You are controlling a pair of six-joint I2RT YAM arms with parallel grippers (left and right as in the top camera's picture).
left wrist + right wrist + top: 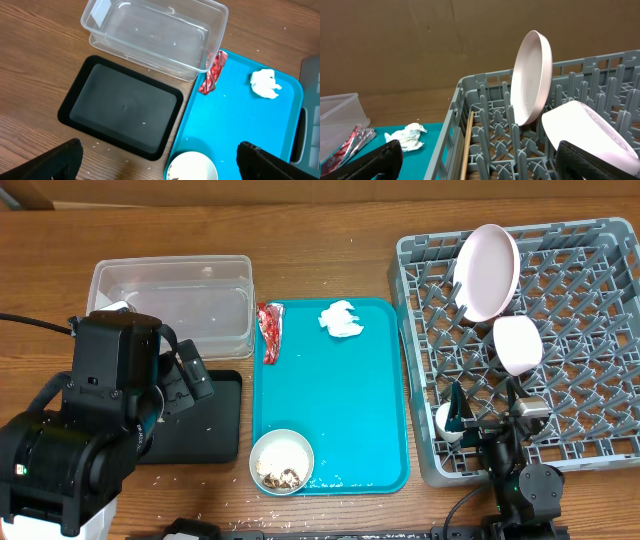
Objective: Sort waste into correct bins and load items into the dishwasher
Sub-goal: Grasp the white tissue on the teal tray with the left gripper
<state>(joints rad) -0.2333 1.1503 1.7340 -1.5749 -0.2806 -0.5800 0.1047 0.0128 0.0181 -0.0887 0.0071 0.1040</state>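
As logged with left fingers and right fingers spread empty: found pink plate, pink bowl, chopsticks in dish rack, but red wrapper, tissue wad, rice-filled cream bowl unsorted on teal tray.

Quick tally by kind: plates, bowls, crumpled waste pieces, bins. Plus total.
Plates: 1, the pink plate standing in the rack
Bowls: 2, the pink bowl and the cream bowl
Crumpled waste: 2, the red wrapper and the white tissue
Bins: 2, the clear tub and the black tray
Total: 7
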